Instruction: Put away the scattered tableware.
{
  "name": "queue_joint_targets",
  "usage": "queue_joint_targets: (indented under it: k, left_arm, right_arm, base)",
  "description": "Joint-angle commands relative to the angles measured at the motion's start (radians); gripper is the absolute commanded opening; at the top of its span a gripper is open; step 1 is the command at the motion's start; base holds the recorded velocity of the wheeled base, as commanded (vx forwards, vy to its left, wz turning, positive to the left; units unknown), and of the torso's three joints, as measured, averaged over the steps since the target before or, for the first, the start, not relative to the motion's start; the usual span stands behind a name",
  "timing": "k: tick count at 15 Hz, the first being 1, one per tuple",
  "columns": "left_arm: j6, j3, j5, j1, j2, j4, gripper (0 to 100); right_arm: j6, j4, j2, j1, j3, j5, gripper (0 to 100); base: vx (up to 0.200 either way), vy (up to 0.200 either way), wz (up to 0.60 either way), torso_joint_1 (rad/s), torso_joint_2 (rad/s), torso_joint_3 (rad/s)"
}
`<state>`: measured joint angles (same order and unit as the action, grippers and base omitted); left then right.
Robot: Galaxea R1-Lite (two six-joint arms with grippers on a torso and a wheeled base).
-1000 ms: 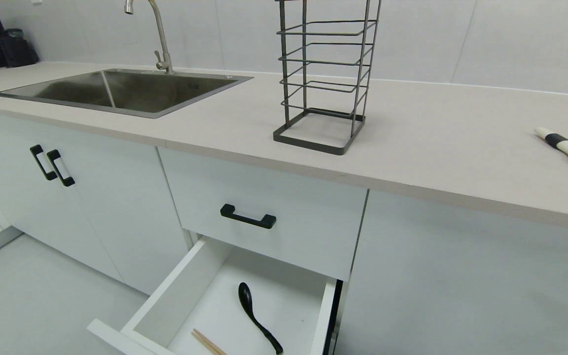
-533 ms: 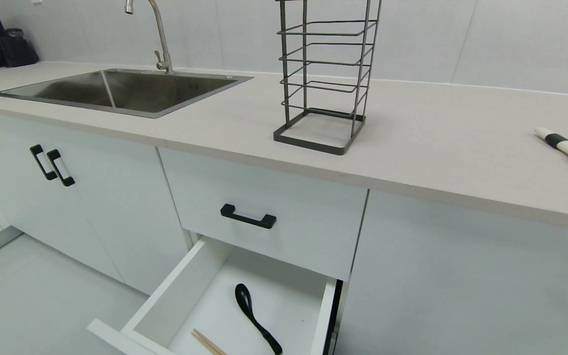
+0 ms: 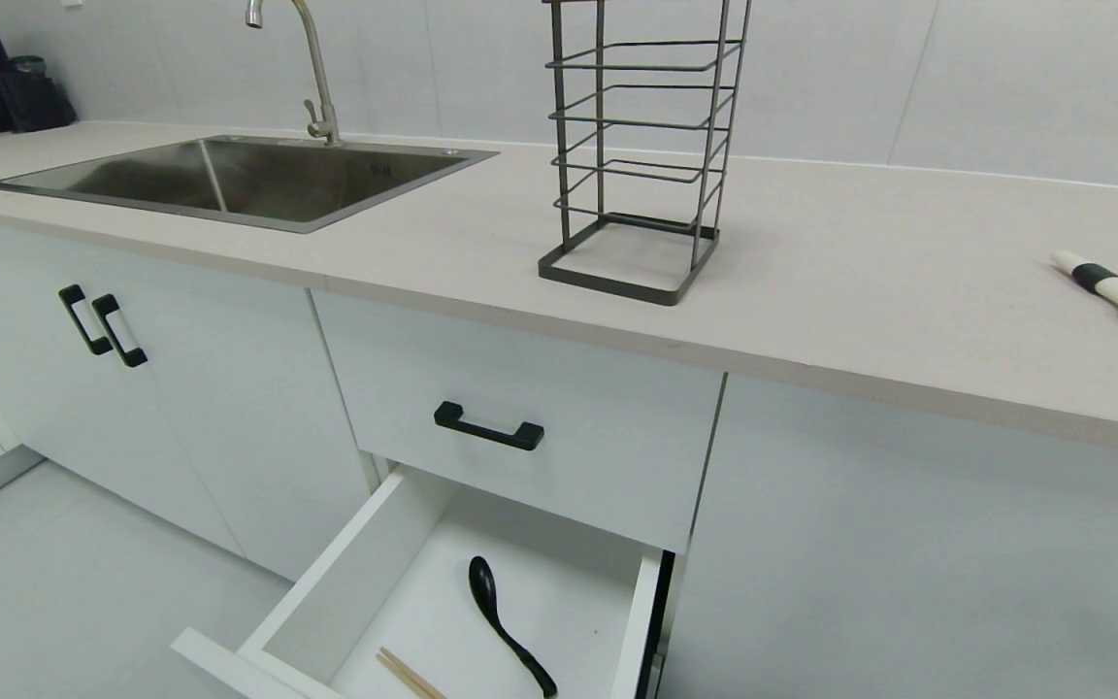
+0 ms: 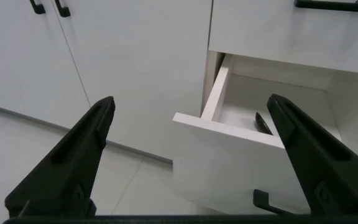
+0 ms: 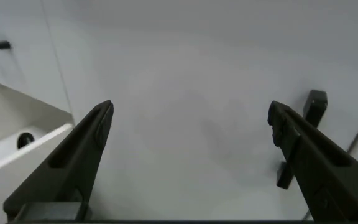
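The pull-out white lower drawer (image 3: 345,573) stood open beneath the closed upper drawer with the black bar handle (image 3: 488,426). Inside it lay a glossy black plastic spoon (image 3: 506,631), bowl toward 12 o'clock and handle toward 5 o'clock. A pair of pale wooden chopsticks (image 3: 409,675) lay at about 8 o'clock from the spoon, near it but not touching it.

On the beige stone countertop (image 3: 860,291) a tall dark wire rack (image 3: 637,155) stood upright at 12 o'clock from the open drawer. The stainless steel sink (image 3: 258,180) with a curved metal faucet (image 3: 312,68) lay at 9 o'clock from the rack. A cream-coloured utensil with a black band around its handle (image 3: 1117,291) lay on the counter at 3 o'clock from the rack, well apart from it.

The left gripper (image 4: 191,106) hung in front of the open drawer's outer corner. Its fingers were spread wide and grasped nothing. The spoon's bowl showed between the fingers, inside the drawer.

The right gripper (image 5: 191,107) faced the plain white cabinet front (image 3: 908,544) beside the drawer. Its fingers were likewise released and held nothing.
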<state>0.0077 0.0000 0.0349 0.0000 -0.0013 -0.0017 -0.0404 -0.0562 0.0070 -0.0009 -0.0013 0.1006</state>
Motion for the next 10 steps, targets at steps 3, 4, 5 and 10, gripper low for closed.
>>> queue_joint_targets:
  k: [3, 4, 5, 10]
  left_arm:
    - [-0.003, 0.0, 0.005, -0.002, 0.001, -0.001, 100]
    - [-0.003, 0.0, 0.007, 0.0, 0.001, -0.001, 100]
    - [-0.003, 0.0, 0.008, -0.002, 0.001, -0.001, 100]
    - [0.044, -0.086, 0.079, 0.005, 0.044, -0.218, 100]
  right_arm:
    - [0.025, 0.061, -0.005, -0.001, 0.0, -0.093, 100]
    - [0.031, 0.062, -0.005, -0.001, 0.0, -0.105, 100]
    - [0.033, 0.062, -0.005, -0.001, 0.0, -0.108, 100]
    - [0.036, 0.062, -0.005, -0.001, 0.001, -0.108, 100]
  base:
    - [0.0, 0.0, 0.0, 0.0, 0.0, 0.0]
    - [0.0, 0.0, 0.0, 0.0, 0.0, 0.0]
    - [0.0, 0.0, 0.0, 0.0, 0.0, 0.0]
    - [0.0, 0.0, 0.0, 0.0, 0.0, 0.0]
